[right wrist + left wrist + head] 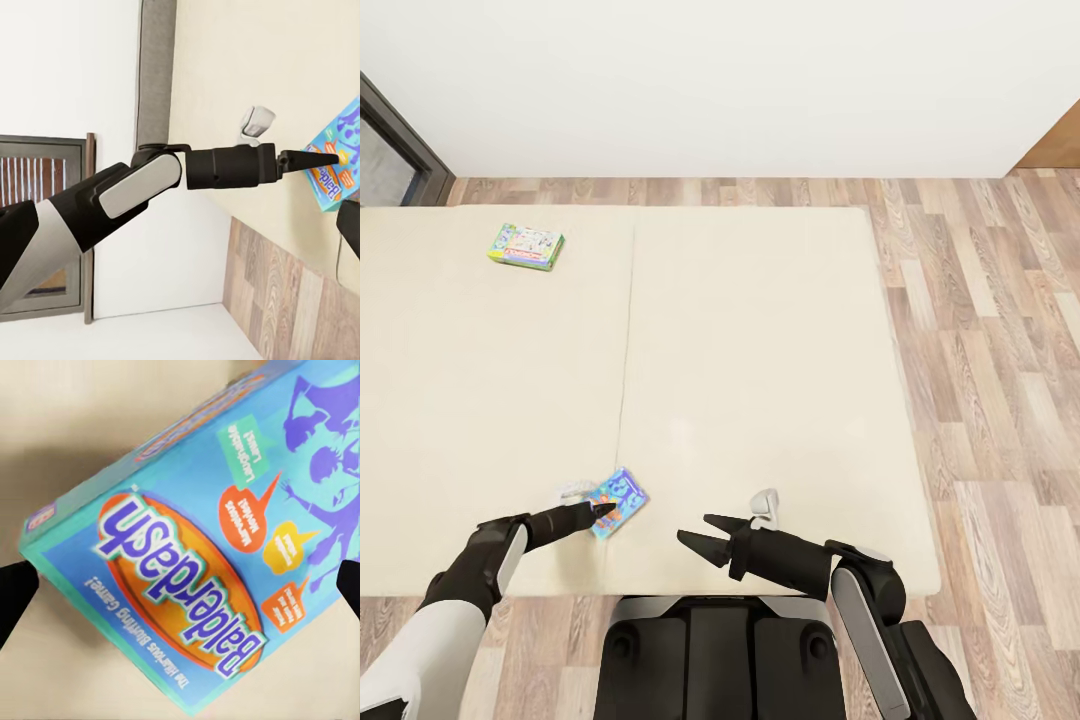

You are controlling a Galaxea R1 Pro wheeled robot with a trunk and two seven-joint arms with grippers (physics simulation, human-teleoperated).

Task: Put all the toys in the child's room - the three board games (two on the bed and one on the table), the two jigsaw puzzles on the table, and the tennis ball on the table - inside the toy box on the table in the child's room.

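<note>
The left gripper straddles the blue Balderdash board game on the bed, fingers wide at either side of the box. The right gripper hovers nearby, spread and empty. A second board game lies far off.

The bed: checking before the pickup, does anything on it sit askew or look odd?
Nothing damaged. The blue Balderdash box lies at an angle to the bed edge, under the left gripper; a second game box lies far off.
</note>
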